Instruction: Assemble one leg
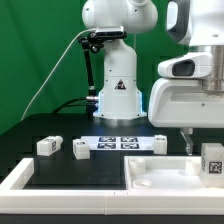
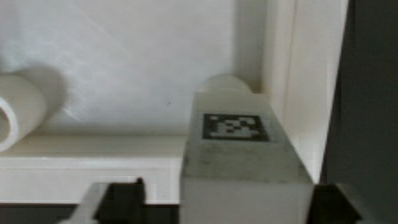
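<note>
A leg (image 1: 211, 160), a small white block with a marker tag, stands upright at a corner of the large white square part (image 1: 160, 176) on the exterior view's right. My gripper (image 1: 205, 148) is low over it, fingers on either side. In the wrist view the leg (image 2: 240, 150) runs between the fingers, tag facing the camera. It lies against one finger (image 2: 331, 202), and a gap shows before the other finger (image 2: 121, 202). The gripper (image 2: 226, 205) looks open. Three more legs lie on the black table: two (image 1: 45, 146) (image 1: 81, 148) on the exterior view's left and one (image 1: 159, 143) past the marker board.
The marker board (image 1: 120, 142) lies flat at the table's middle, in front of the robot base (image 1: 117, 95). A white rim (image 1: 15, 180) borders the table's front left. A rounded white shape (image 2: 18, 108) sits inside the square part near its raised wall (image 2: 294, 60).
</note>
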`<state>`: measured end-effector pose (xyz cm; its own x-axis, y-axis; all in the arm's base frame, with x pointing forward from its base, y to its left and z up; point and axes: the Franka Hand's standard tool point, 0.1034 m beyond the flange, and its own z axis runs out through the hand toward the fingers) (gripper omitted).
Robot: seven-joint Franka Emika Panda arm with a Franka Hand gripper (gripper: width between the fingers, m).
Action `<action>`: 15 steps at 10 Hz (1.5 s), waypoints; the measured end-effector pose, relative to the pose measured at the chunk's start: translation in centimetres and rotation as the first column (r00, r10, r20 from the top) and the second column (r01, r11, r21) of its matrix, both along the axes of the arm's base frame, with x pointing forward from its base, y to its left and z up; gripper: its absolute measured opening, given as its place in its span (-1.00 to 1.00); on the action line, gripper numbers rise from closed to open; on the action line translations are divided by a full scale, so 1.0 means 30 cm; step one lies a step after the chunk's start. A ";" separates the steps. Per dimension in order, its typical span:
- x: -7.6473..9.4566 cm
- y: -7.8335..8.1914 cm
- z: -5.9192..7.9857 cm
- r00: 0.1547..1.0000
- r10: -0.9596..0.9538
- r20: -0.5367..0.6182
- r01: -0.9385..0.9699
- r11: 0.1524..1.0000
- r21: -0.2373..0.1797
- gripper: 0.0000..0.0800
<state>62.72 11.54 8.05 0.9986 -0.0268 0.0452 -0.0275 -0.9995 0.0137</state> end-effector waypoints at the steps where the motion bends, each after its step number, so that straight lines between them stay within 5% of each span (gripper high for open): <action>1: 0.000 -0.001 -0.001 0.999 -0.037 0.000 0.037 0.999 0.006 -0.27; 3: 0.001 -0.003 -0.003 0.959 -0.284 -0.002 0.283 0.958 0.040 -0.27; 6: 0.000 -0.008 -0.007 0.774 -0.633 -0.015 0.632 0.769 0.097 -0.27; 9: -0.009 0.002 -0.010 0.392 -0.918 -0.064 0.918 0.385 0.100 -0.26; 11: -0.011 0.010 -0.013 0.168 -0.981 -0.093 0.983 0.159 0.094 -0.26; 13: -0.011 0.010 -0.012 0.046 -0.993 -0.109 0.995 0.036 0.089 -0.26; 15: -0.011 0.012 -0.012 0.037 -0.993 -0.110 0.996 0.027 0.088 -0.26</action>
